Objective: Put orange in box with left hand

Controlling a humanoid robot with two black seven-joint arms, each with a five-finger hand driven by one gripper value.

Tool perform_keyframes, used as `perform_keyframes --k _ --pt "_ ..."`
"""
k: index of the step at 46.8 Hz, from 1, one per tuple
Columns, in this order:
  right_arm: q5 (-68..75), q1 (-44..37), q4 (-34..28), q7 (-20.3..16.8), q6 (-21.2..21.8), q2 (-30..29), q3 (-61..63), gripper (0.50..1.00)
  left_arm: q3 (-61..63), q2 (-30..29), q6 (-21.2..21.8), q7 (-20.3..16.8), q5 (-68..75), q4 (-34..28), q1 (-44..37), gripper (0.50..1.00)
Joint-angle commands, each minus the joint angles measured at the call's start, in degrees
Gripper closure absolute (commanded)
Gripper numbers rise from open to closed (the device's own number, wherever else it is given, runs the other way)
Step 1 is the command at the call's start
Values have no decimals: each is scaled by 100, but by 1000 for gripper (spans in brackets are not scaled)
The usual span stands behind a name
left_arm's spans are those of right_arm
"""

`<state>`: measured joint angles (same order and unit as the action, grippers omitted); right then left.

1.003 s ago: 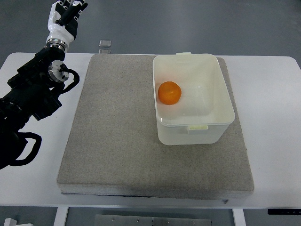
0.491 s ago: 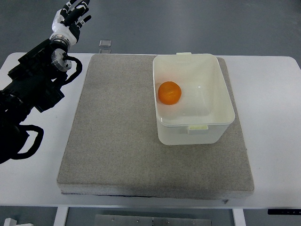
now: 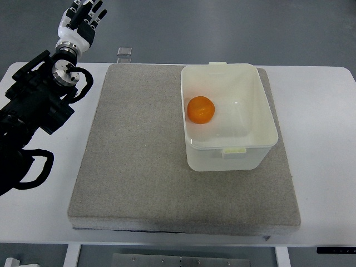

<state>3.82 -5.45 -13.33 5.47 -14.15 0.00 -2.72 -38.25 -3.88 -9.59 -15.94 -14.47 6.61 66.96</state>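
Since the last frame our left hand (image 3: 82,19) has shifted slightly to the left and turned, still past the table's (image 3: 320,111) far edge, its fingers spread and holding nothing. Well off to its right and nearer us, the orange (image 3: 200,109) sits inside the box (image 3: 228,153) on the grey mat (image 3: 139,167).
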Motion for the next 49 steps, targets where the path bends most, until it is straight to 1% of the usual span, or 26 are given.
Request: perform_keyframes --k 1,22,27,31,34,37,39,49 --pt "-4 0 -3 -2 0 0 0 556 2 1 10 3 15 -2 -87 628" --pt "-4 0 -3 -2 0 0 0 556 19 -298 27 4 68 -10 -500 611" --pt "5 0 -3 -2 0 0 0 556 19 -289 36 4 68 -10 -500 577" --pt "5 0 -3 -2 0 0 0 556 19 -280 45 3 68 -10 -500 572" --pt "5 0 -3 -2 0 0 0 556 10 -280 53 4 68 -10 -518 542" --pt "14 -9 -3 -2 0 0 9 556 2 -280 45 4 76 -10 -518 534" --pt "14 0 -3 -2 0 0 9 556 2 -289 45 4 76 -10 -526 512" --pt "14 -9 -100 -19 26 0 18 556 10 -219 45 4 76 42 -711 510"
